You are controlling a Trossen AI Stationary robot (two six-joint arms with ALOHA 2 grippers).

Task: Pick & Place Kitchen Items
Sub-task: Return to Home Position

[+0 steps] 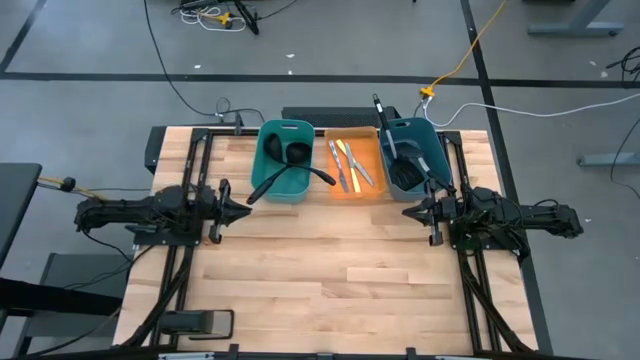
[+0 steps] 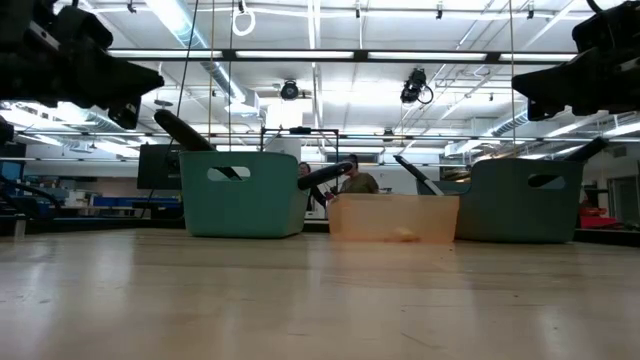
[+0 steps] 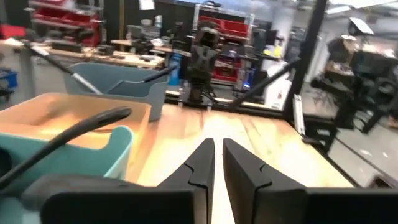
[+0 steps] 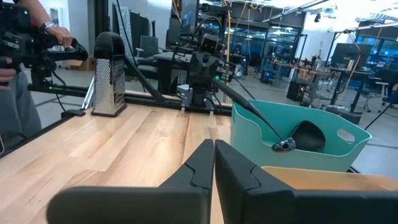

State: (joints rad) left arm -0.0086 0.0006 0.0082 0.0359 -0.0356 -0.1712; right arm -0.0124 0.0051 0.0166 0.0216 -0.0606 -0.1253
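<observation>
The kitchen items lie at the table's far side. Black ladles (image 1: 290, 165) rest in the left teal bin (image 1: 268, 135), their handles sticking out over its rim. Small knives (image 1: 350, 165) lie flat on the orange tray (image 1: 372, 190). Black spatulas (image 1: 400, 165) lean in the right teal bin (image 1: 432, 150). My left gripper (image 1: 247, 210) (image 3: 216, 146) hovers level near the left bin's near side, its fingers almost together with nothing between them. My right gripper (image 1: 407, 212) (image 4: 213, 144) hovers level by the right bin, shut and empty.
Bare wooden tabletop (image 1: 330, 270) stretches between the arms and toward the near edge. A metal box grater (image 4: 111, 74) stands at the table's near left corner, and a person (image 4: 18, 68) holding a device shows beyond the table's edge.
</observation>
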